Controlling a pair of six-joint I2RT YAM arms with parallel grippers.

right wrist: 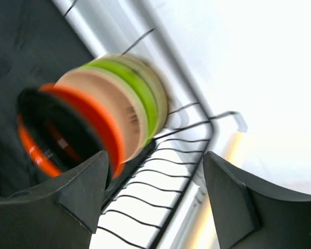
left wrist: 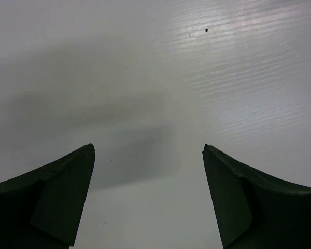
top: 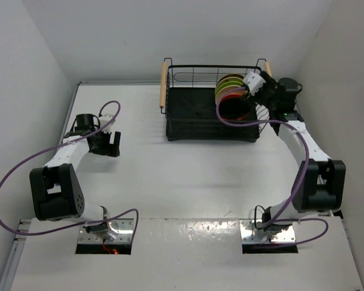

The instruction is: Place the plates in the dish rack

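Observation:
The black wire dish rack (top: 194, 130) with two light wooden handles stands at the back of the table. Several plates stand on edge in a row at its right end: glossy black (top: 233, 109) in front, then orange, beige, lime green (top: 228, 80) and cream behind. In the right wrist view the black plate (right wrist: 46, 132), orange (right wrist: 101, 122), beige (right wrist: 114, 98) and lime green (right wrist: 137, 85) show blurred. My right gripper (top: 253, 91) (right wrist: 155, 171) is open and empty over the rack's right wall (right wrist: 186, 187), beside the plates. My left gripper (top: 112, 145) (left wrist: 147, 155) is open and empty above bare table at the left.
White walls close in the table at the left, back and right. The rack's right wooden handle (right wrist: 230, 150) lies under my right gripper. A purple cable (top: 24, 163) loops from each arm.

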